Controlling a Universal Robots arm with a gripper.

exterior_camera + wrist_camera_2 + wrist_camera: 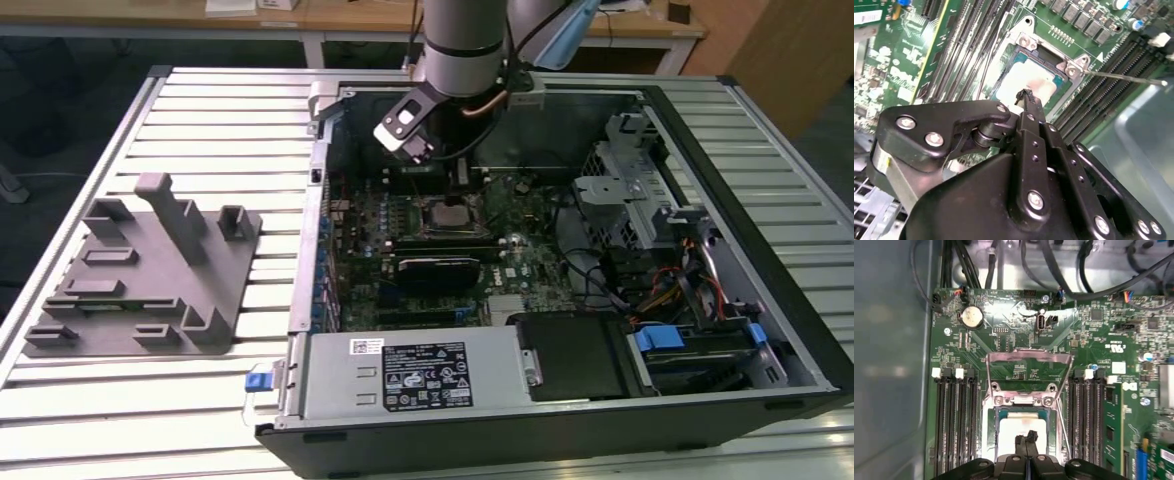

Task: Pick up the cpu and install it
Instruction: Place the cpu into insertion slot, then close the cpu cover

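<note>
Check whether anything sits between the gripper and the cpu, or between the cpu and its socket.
Nothing visible. The gripper hangs over the pale silvery square cpu, which lies in the metal-framed socket; its hinged steel plate is flipped open.

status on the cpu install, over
gripper shut, tips over the cpu. cpu lying flat in the socket, not held. load plate hinged up, clear of the tips.
</note>
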